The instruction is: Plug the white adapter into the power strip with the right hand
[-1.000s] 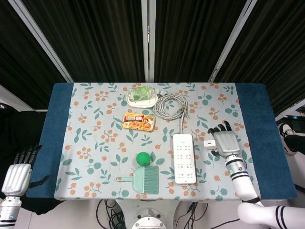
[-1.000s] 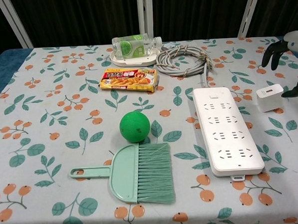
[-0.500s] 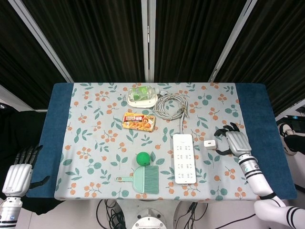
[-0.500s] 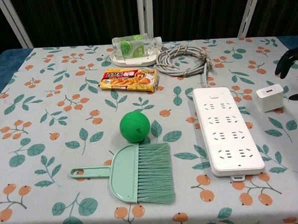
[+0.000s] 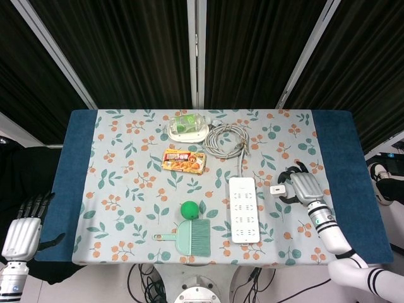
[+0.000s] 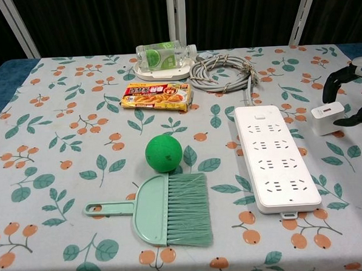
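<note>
While the white adapter (image 6: pixel 327 117) sits untouched on the desk near its right edge, between the power strip (image 6: pixel 275 158) and the right hand (image 5: pixel 305 187), that hand hangs just beside it with fingers spread and curved around it, holding nothing. The adapter lies toward the strip from the hand, and the strip's long axis runs from front edge to back edge. The left hand (image 5: pixel 24 224) hangs off the front left corner, fingers apart, far from both.

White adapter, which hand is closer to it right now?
Right. The right hand sits just beside the white adapter; the left hand hangs off the table's far opposite corner.
</note>
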{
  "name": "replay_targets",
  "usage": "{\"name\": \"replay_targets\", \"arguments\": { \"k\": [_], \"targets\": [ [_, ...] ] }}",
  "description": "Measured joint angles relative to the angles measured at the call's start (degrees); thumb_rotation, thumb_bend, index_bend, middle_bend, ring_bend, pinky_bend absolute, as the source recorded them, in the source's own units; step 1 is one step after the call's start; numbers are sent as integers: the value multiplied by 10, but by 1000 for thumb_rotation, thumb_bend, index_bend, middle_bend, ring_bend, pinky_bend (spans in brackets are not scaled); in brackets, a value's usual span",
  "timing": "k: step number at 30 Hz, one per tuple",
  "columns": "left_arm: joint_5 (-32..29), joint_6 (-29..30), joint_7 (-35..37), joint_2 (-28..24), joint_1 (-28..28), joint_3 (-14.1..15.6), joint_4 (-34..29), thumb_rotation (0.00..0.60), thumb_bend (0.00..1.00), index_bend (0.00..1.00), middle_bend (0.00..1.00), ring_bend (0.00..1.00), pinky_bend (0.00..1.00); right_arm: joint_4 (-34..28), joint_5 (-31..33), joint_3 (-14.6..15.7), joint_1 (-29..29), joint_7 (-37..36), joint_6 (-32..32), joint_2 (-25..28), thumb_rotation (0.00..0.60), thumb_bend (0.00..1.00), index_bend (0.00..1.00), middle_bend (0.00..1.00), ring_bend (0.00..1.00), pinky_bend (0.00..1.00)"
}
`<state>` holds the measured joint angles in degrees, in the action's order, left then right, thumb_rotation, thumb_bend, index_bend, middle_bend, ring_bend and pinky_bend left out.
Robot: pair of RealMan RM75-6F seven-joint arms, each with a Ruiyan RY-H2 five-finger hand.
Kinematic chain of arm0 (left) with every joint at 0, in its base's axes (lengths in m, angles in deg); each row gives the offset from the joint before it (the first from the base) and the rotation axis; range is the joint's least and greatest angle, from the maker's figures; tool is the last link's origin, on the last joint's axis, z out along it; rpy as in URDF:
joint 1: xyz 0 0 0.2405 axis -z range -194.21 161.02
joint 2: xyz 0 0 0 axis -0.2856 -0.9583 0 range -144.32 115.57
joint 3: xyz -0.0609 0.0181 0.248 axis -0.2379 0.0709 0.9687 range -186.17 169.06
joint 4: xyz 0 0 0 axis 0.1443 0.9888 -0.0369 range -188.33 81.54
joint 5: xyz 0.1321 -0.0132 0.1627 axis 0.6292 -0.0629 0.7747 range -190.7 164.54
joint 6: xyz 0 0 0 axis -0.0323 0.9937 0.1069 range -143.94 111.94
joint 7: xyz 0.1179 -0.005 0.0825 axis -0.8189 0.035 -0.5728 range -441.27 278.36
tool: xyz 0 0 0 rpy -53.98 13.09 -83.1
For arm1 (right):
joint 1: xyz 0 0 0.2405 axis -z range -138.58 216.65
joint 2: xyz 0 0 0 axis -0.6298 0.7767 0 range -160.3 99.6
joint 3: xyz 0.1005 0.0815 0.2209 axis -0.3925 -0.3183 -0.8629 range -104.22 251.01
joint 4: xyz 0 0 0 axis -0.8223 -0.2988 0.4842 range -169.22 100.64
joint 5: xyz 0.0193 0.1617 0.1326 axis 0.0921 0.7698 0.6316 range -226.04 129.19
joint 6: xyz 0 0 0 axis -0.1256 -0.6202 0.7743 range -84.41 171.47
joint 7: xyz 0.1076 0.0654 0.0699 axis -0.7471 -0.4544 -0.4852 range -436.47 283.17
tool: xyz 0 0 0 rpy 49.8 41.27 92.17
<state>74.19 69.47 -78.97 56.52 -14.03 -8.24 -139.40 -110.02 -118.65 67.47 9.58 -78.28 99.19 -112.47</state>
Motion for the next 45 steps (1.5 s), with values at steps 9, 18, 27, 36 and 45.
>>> {"name": "replay_targets", "arguments": {
  "k": [9,18,27,36,45],
  "targets": [
    [-1,1,-1,0,-2,1,-1,600,133,0,0,0,0,13,2,-4,2,-10,-8,-8,600,173,501,441,221,0],
    [-1,1,-2,-2,-2,0,-4,600,133,0,0,0,0,30,-19,-9,8,-54,8,-24,600,333,690,571,332,0],
    [3,3,-2,-2,-2,0,-4,600,133,0,0,0,0,-32,-70,-14,30,-98,75,12,600,362,734,604,364,0],
    [10,4,0,-1,0,2,-2,600,133,0,0,0,0,-45,-111,-11,17,-159,73,-15,600,363,738,605,364,0],
    [5,2,3,1,-1,1,0,600,133,0,0,0,0,36,-137,-11,-11,-229,61,-87,600,375,740,614,364,0]
  ]
}}
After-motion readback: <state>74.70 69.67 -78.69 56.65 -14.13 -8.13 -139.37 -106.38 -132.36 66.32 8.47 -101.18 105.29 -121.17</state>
